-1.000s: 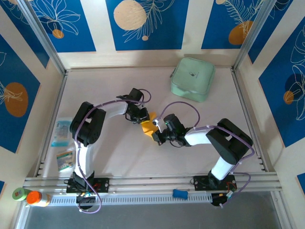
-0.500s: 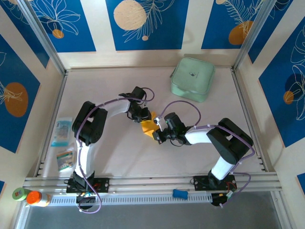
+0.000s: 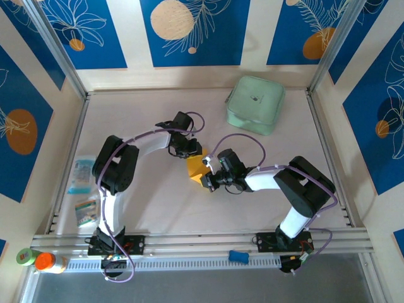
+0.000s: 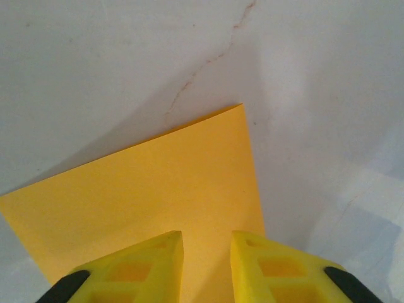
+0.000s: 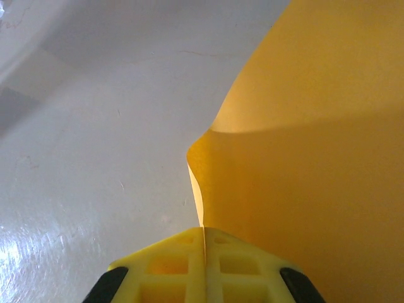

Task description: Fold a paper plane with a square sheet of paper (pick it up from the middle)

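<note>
one sheet of paper [image 3: 194, 166], flatter than a second ago
left gripper [image 4: 206, 252] parted over it, right gripper [image 5: 204, 243] clamped on its edge

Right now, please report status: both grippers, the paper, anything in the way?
Right gripper shut on paper edge. Left gripper slightly open, over the paper. Paper curls up, not flat. Green case stands well apart.
</note>
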Action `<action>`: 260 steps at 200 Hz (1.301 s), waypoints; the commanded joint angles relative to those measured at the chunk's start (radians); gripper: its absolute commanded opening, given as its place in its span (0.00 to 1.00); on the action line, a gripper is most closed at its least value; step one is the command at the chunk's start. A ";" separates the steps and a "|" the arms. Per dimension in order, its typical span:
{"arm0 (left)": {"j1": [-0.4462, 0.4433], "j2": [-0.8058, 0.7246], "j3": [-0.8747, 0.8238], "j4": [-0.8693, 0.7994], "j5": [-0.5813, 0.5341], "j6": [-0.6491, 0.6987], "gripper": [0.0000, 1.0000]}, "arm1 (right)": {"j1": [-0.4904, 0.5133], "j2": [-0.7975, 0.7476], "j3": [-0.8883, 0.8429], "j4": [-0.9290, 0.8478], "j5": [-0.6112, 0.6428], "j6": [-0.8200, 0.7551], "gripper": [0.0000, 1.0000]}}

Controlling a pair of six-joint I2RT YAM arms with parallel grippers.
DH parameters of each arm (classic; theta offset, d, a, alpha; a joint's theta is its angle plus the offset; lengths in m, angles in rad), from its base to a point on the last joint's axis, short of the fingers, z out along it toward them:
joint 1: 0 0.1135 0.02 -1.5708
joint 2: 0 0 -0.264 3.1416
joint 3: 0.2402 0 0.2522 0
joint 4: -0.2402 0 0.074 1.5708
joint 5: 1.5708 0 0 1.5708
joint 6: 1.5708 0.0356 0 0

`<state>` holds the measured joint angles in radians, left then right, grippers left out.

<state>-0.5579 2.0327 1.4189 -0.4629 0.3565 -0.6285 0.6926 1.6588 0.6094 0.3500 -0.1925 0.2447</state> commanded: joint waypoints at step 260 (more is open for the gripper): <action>-0.051 0.191 0.146 -0.209 -0.099 0.110 0.24 | -0.074 -0.008 0.043 -0.052 0.065 0.109 0.02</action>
<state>-0.5900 2.1559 1.5738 -0.6159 0.2825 -0.5404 0.6094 1.6508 0.6220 0.3225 -0.1543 0.3702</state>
